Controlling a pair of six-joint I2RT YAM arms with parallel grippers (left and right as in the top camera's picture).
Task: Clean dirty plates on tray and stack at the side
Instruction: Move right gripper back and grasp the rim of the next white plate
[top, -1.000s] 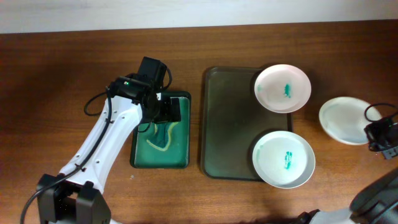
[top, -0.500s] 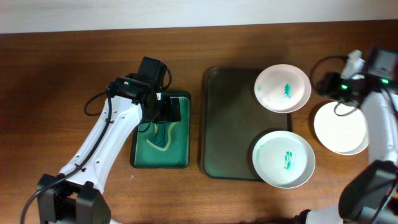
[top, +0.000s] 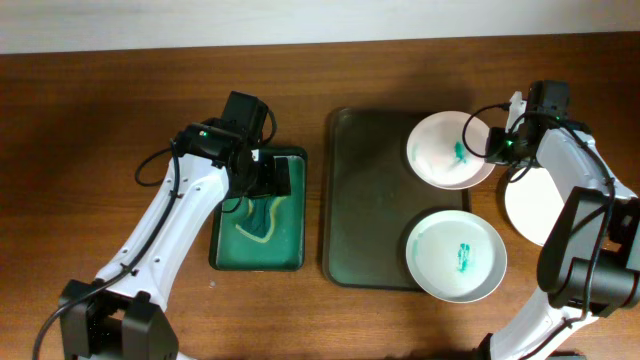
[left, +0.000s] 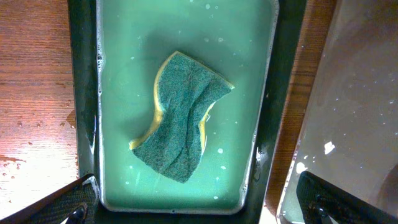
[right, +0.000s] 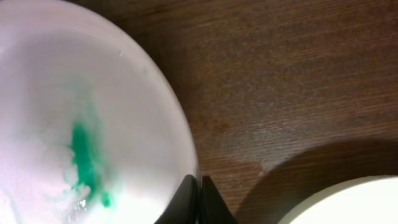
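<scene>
The dark olive-grey tray lies mid-table. Two white plates with teal smears overlap its right side: an upper plate and a lower plate. A plain white plate lies on the table to the right, partly hidden by my right arm. My right gripper is shut on the upper plate's right rim; the right wrist view shows the fingers pinched on the rim of that plate. My left gripper hangs open over the sponge.
A small bright green tray of teal water holds the green-and-yellow sponge, left of the dark tray. It also shows in the left wrist view. Bare wood table lies round both trays.
My right arm swung in from the right edge to the upper smeared plate and shut on its rim. The plain plate shifted slightly. The left arm has not moved.
</scene>
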